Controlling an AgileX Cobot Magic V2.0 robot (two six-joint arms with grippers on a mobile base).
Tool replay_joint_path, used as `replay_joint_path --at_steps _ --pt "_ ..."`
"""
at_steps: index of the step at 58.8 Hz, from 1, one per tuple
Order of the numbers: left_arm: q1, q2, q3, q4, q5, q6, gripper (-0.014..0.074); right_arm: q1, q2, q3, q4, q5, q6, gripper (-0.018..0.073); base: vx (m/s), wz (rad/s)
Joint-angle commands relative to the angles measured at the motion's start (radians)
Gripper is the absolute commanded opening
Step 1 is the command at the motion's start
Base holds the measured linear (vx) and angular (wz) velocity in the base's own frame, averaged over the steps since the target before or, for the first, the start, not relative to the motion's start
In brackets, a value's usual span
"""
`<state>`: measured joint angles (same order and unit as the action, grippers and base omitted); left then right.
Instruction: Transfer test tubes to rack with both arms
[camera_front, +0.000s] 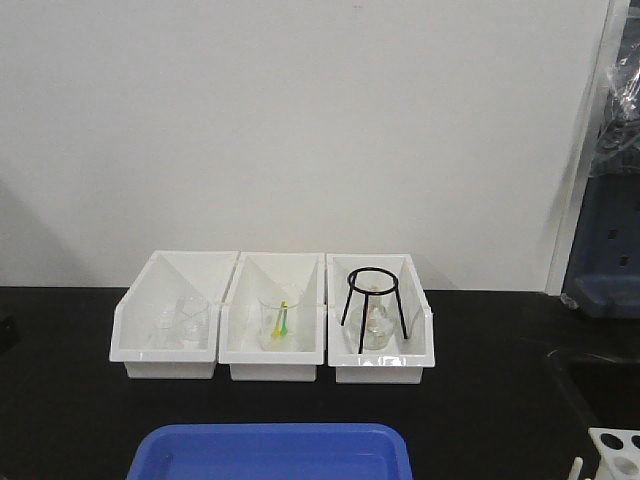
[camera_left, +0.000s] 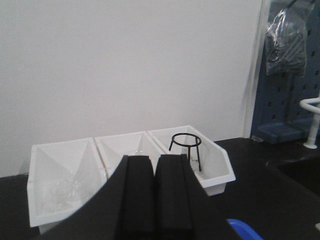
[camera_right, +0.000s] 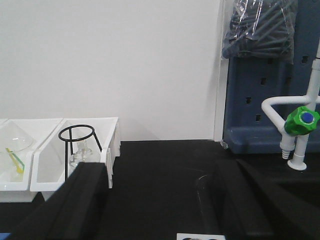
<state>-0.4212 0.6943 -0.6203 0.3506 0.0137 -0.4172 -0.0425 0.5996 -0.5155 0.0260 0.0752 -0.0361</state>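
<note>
The white rack (camera_front: 614, 446) shows only as a corner at the lower right of the front view, and as a thin white sliver (camera_right: 200, 236) at the bottom of the right wrist view. My left gripper (camera_left: 154, 160) is shut, its pads pressed together with nothing between them, facing the white bins. My right gripper (camera_right: 161, 172) is open over the black table, on the near side of the rack. A faint glassy streak (camera_right: 200, 182) stands by its right finger; I cannot tell whether it is a test tube. No other test tubes show. Only a dark bit of my left arm appears at the left edge of the front view.
Three white slanted bins (camera_front: 272, 360) stand in a row at the back, holding beakers, a flask and a black wire ring stand (camera_front: 373, 290). A blue tray (camera_front: 270, 452) lies at the front edge. A white tap with a green knob (camera_right: 302, 120) stands far right.
</note>
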Motion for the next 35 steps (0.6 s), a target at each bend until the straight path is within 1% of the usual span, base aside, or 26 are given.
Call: replay_joint_path --at_steps 1,5,12,15,21,23,26,28,30,35 --pt "0.029 -0.003 -0.024 -0.011 -0.028 0.002 -0.0007 -0.007 -0.001 -0.036 -0.009 -0.081 -0.005 0.0509 0.0 0.0" --pt "0.06 -0.003 -0.024 0.005 -0.006 0.002 -0.0007 -0.007 -0.001 -0.036 -0.009 -0.081 -0.005 0.0509 0.0 0.0" --pt "0.092 -0.003 -0.024 0.047 0.023 0.002 -0.0006 -0.007 -0.001 -0.036 -0.009 -0.081 -0.005 0.0509 0.0 0.0" --pt "0.105 -0.003 -0.024 0.047 0.025 0.008 -0.0006 -0.007 -0.001 -0.036 -0.009 -0.081 -0.005 0.0509 0.0 0.0" --pt "0.134 -0.003 -0.024 0.034 0.035 0.054 -0.0006 -0.007 -0.001 -0.036 -0.009 -0.081 -0.005 0.0509 0.0 0.0" --pt "0.142 -0.003 -0.024 0.021 0.042 0.067 -0.0006 -0.007 -0.001 -0.036 -0.009 -0.081 -0.005 0.0509 0.0 0.0" --pt "0.153 -0.003 -0.024 -0.024 0.05 0.086 -0.0006 -0.007 -0.001 -0.036 -0.009 -0.081 -0.005 0.0509 0.0 0.0" --pt "0.164 -0.003 -0.024 -0.074 0.056 0.112 -0.0006 -0.007 -0.001 -0.036 -0.009 -0.081 -0.005 0.0509 0.0 0.0" --pt "0.17 -0.003 -0.024 -0.109 0.061 0.137 -0.0006 -0.007 -0.001 -0.036 -0.009 -0.081 -0.005 0.0509 0.0 0.0" --pt "0.185 -0.004 -0.021 -0.198 0.064 0.247 -0.0006 -0.007 -0.001 -0.036 -0.009 -0.081 -0.005 0.0509 0.0 0.0"
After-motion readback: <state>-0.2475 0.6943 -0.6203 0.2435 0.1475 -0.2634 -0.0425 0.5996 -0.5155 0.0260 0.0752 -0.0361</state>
